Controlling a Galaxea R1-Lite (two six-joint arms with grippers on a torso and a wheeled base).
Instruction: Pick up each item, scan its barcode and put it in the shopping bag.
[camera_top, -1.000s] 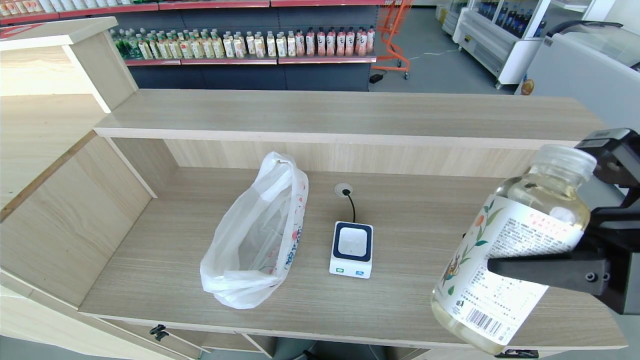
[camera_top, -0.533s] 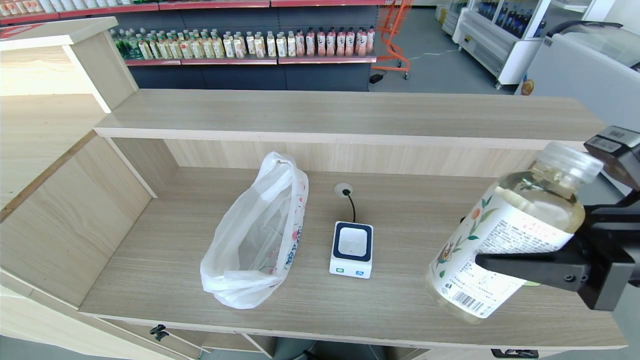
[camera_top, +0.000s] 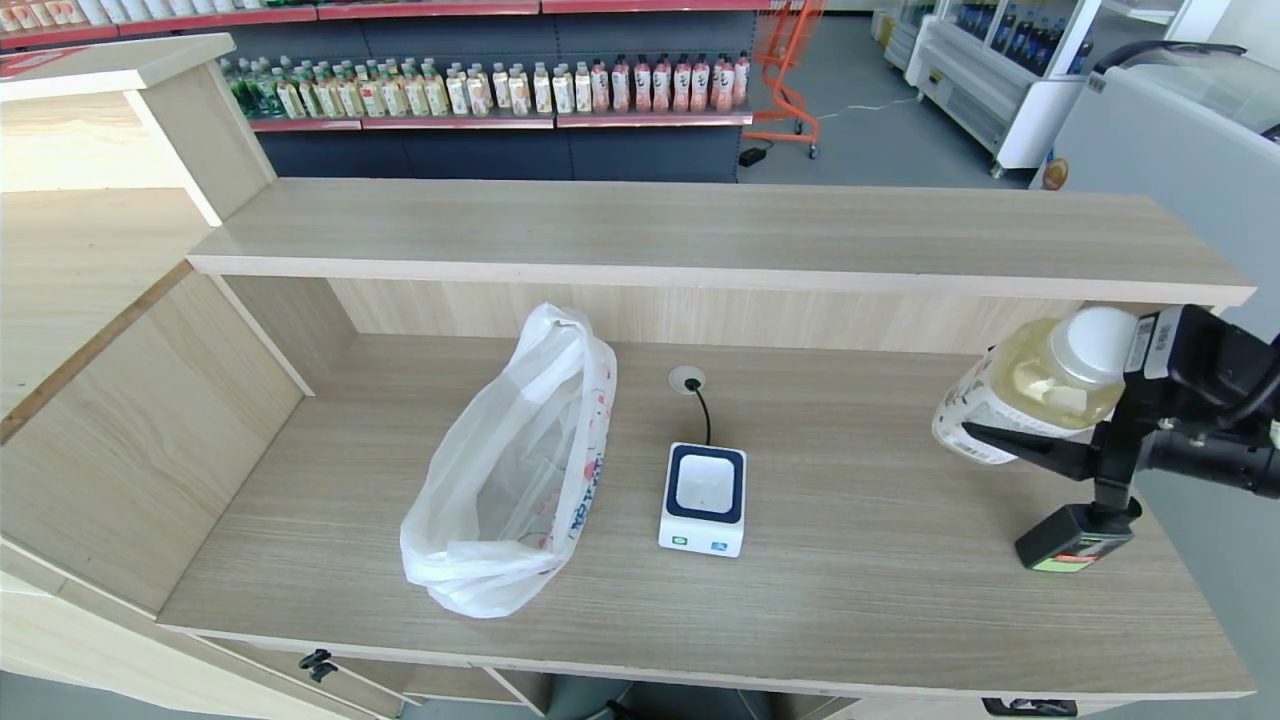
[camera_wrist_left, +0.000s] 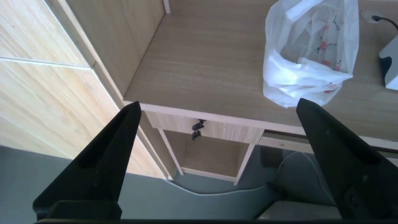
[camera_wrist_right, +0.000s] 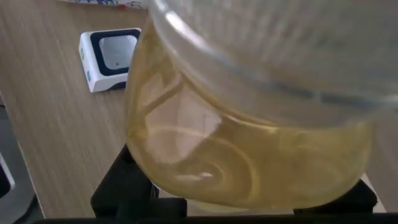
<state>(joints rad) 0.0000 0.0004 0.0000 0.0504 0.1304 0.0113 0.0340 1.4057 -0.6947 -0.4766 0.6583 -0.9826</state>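
A clear bottle (camera_top: 1020, 385) of pale yellow drink with a white label and white cap hangs tilted above the counter's right end. My right gripper (camera_top: 1000, 405) is shut on it, with one black finger (camera_top: 1030, 450) across its near side. In the right wrist view the bottle (camera_wrist_right: 249, 112) is close up, and the scanner (camera_wrist_right: 112, 59) lies beyond it. The white scanner (camera_top: 704, 497) with a dark blue frame sits mid-counter. The open white shopping bag (camera_top: 510, 470) lies to its left. My left gripper (camera_wrist_left: 217, 168) is open above the counter's front edge, with the bag (camera_wrist_left: 311, 50) beyond it.
The wooden counter (camera_top: 850, 560) has a raised ledge (camera_top: 700, 230) behind and a side wall (camera_top: 150, 430) on the left. The scanner's cable (camera_top: 698, 400) runs to a hole at the back. A drawer handle (camera_wrist_left: 197, 129) sits under the front edge.
My right arm has carried the bottle away from the head camera and down over the counter's right end. The bottle has turned so its cap faces the camera.
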